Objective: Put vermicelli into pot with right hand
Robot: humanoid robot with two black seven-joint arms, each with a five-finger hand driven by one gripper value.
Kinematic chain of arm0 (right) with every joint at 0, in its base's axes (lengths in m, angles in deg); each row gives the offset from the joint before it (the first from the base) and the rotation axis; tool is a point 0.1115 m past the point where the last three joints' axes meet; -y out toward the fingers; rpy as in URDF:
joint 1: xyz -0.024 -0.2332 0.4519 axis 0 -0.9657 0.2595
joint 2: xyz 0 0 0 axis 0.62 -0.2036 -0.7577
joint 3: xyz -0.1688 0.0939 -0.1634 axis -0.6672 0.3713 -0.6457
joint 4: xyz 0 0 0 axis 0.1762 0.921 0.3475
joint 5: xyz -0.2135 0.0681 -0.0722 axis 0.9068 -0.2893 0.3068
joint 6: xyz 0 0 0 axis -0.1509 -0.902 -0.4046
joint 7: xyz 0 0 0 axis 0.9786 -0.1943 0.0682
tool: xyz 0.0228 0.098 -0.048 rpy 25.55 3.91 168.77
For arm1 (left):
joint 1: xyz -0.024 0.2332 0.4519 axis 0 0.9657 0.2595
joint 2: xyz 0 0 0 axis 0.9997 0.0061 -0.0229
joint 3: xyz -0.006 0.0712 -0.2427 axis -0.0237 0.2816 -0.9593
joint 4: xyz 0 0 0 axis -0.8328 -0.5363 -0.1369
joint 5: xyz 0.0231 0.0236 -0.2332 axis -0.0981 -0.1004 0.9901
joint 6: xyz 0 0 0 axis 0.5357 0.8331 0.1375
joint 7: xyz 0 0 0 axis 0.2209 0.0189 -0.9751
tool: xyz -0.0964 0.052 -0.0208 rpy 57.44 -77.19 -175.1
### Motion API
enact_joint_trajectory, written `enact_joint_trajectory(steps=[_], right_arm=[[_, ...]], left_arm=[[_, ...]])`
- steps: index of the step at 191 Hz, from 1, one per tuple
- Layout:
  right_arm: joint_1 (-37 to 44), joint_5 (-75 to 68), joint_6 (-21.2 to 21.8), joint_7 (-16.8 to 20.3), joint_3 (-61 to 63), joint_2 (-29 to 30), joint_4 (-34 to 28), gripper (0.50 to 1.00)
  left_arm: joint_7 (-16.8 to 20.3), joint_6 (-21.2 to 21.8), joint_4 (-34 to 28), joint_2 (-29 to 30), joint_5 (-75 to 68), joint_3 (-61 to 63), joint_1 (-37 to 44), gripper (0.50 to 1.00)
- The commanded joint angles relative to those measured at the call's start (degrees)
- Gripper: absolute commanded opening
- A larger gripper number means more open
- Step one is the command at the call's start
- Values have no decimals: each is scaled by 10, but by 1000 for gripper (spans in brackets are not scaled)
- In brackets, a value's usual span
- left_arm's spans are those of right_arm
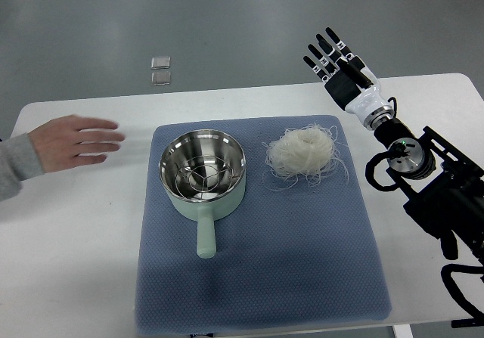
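At frame centre, a blue mat (257,277) is lying on the white counter (91,232). The pot (203,173) is sitting on the mat's upper left part, handle pointing toward the bottom of the frame, a wire rack showing inside. The vermicelli (304,150) is lying as a loose white nest on the mat just right of the pot, apart from it, stray strands trailing outward. In the upper right, the right hand (342,67) is hovering beyond the counter's far edge, fingers (324,54) stretched out, released, grasping nothing, well apart from the vermicelli. At the left edge, a person's hand (74,141) is moving over the counter, blurred. Two small clear squares (160,71) are lying on the floor beyond.
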State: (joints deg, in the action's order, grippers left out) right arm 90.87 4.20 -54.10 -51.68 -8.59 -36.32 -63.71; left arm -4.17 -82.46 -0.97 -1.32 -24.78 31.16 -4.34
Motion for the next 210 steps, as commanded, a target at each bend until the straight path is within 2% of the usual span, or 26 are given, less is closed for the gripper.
enact_joint_trajectory(steps=[1,98,124,152,181,198,210], right_arm=[[0,1,0,0,0,0,0,930],[29,18,0,0,-48,-10,-1,930],[69,111,-20,0,-90,-36,-2,930],[132,296,-9,1,-170,-88,-9,930],[246,504,67,1,-350,-168,-65,930],[337,554,104,7,-491,-185,-83,930],[415,564,136,26,-607,-189,-89,930]], left_arm=[[-2,0,0,0,0,1,0,1000],[-2,-1,2,0,-1,0,0,1000],[-3,-7,5,0,-2,2,0,1000],[-3,-8,8,0,-3,3,0,1000],[-7,-8,11,0,-4,3,0,1000],[-8,-9,12,0,-4,3,0,1000],[-7,-9,12,0,-4,3,0,1000]])
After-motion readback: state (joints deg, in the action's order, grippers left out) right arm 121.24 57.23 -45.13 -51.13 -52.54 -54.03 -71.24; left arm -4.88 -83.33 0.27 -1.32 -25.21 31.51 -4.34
